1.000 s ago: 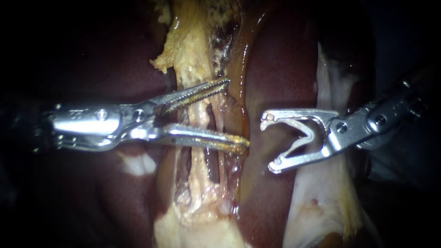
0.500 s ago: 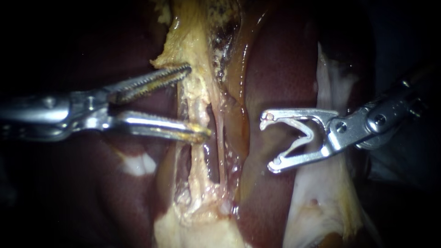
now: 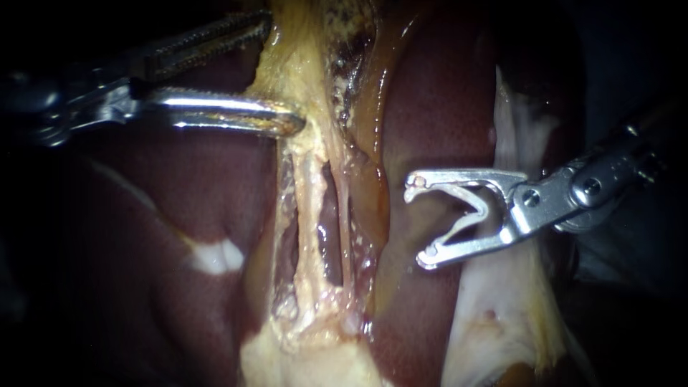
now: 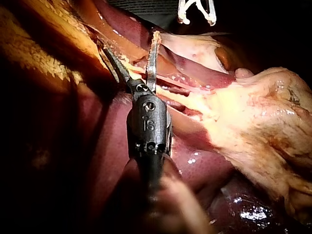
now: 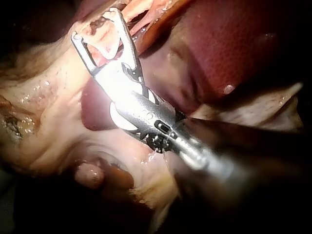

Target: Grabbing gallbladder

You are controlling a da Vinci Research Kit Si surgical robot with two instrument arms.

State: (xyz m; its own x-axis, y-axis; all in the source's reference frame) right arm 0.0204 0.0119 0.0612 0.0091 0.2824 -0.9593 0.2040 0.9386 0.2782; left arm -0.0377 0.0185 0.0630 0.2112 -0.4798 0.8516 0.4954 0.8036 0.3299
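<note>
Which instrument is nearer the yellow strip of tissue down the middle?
Left. The left instrument, jaws open, reaches the yellow strip; the right instrument, open, stands apart over the liver.

Glossy wet liver [image 3: 437, 93]; polished metal left instrument [image 3: 282, 72], right instrument [image 3: 419, 221].

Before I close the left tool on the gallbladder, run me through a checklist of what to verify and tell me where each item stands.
1. Jaws of the left tool open: ok, a clear gap shows.
2. Target lined up: ok, its tips sit at the edge of the yellowish band, probably gallbladder tissue.
3. Tissue actually between the jaws: cannot tell from either view.
4. Thin strands out of the bite: ok, they lie below the lower jaw.
5. The right tool clear: ok, it is well apart, with its jaws open and holding a white V-shaped clip.
6. Liver not caught: ok, nothing is gripped.
</note>
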